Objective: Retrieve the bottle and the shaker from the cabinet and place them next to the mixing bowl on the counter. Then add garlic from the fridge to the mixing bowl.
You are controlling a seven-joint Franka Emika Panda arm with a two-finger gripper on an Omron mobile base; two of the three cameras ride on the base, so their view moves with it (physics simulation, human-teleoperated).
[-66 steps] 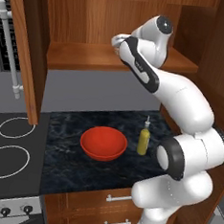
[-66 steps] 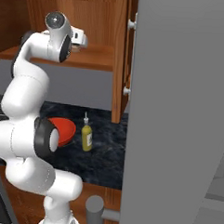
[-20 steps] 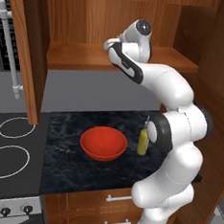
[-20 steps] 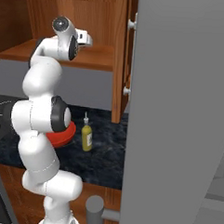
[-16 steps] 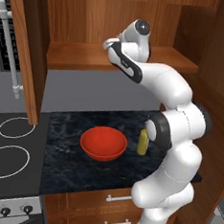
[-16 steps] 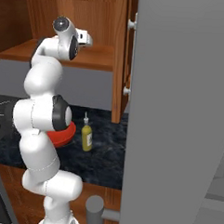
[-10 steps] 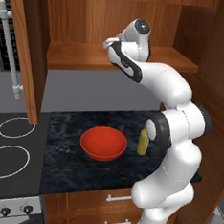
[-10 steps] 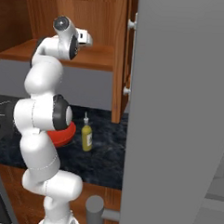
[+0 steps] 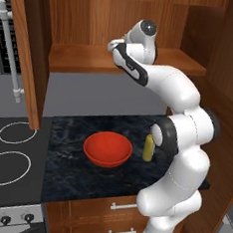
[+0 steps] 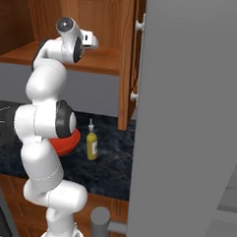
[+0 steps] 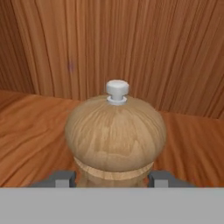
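Observation:
The shaker (image 11: 115,131), a round wooden mill with a white knob, stands on the cabinet shelf (image 11: 30,131) right in front of the hand. My gripper (image 11: 113,178) is shut on its lower body, with one fingertip (image 11: 65,177) pressed against each side. In the base views the hand (image 9: 116,44) reaches into the open upper cabinet (image 9: 83,58). The yellow bottle (image 9: 148,148) stands upright on the dark counter (image 9: 72,134), just right of the red mixing bowl (image 9: 107,148). From the right, the bottle (image 10: 92,143) shows beside the bowl (image 10: 70,140). The garlic is out of view.
An open cabinet door (image 9: 24,55) hangs at the left above the stove (image 9: 7,154). A second wooden door (image 10: 127,62) and the grey fridge side (image 10: 189,119) stand close on the right. Drawers (image 9: 120,214) sit below the counter.
Since the oldest frames the arm has stretched further left and deeper into the cabinet. Over the last second it has stayed almost still.

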